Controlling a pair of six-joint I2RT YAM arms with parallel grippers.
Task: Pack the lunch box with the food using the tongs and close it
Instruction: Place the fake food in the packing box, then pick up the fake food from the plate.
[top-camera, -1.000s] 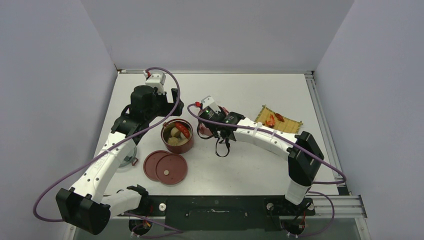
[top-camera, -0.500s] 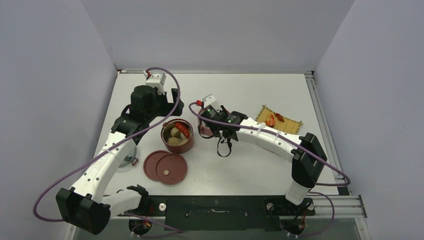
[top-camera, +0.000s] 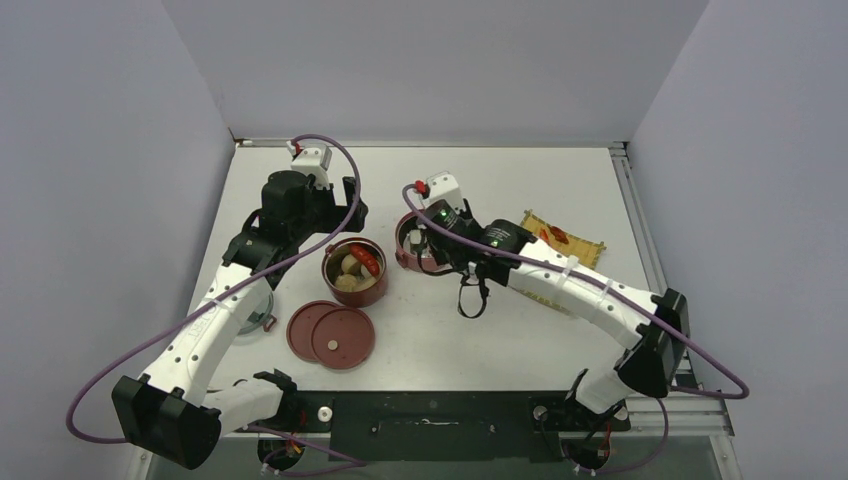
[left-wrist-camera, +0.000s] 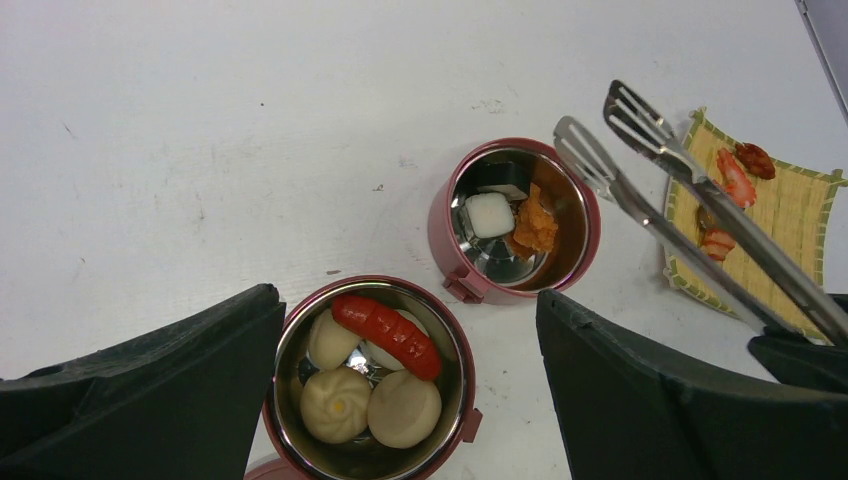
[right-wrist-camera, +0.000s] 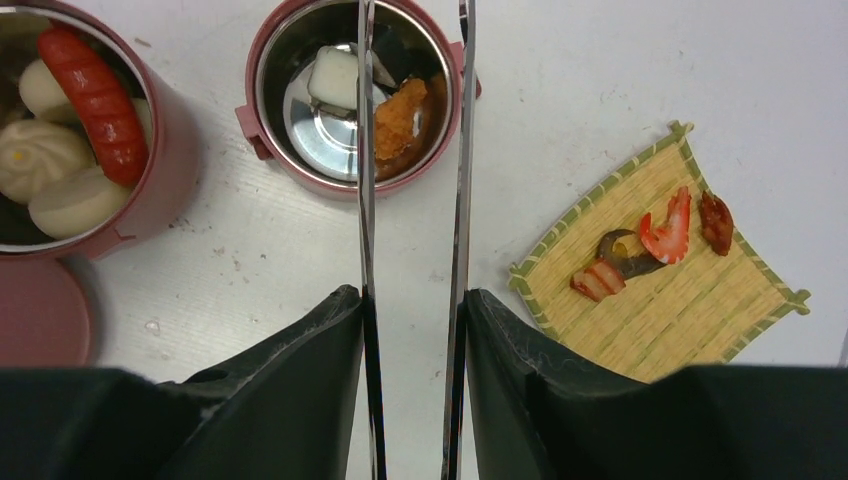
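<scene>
Black left gripper (left-wrist-camera: 408, 305): spread wide, empty, above left bowl; no move in the last second.
Lids (top-camera: 332, 335): two, flat on table, near side of left bowl; not shifted.
Left bowl (top-camera: 365, 296): holds pale balls (left-wrist-camera: 405, 410) and a sausage (left-wrist-camera: 385, 335); contents unchanged.
Right bowl (left-wrist-camera: 438, 225): just beside left bowl, not stacked; white piece (left-wrist-camera: 490, 213) and orange bit (left-wrist-camera: 535, 222) inside.
Tongs (right-wrist-camera: 366, 180): arms parted, nothing between the tips, tips over right bowl.
Right gripper (right-wrist-camera: 412, 300): pinching the tongs' two arms from outside.
Change: right arm has lifted the tongs higher, with little sideways movement; forearm covers part of mat in the top view.
Mat (right-wrist-camera: 700, 300): still carries several red and dark pieces (right-wrist-camera: 665, 235).
Read: empty tongs above a part-filled bowl, so my guess is the next trip goes back to the mat.
Left to do: rest of mat pieces, stack bowls, lids on.
</scene>
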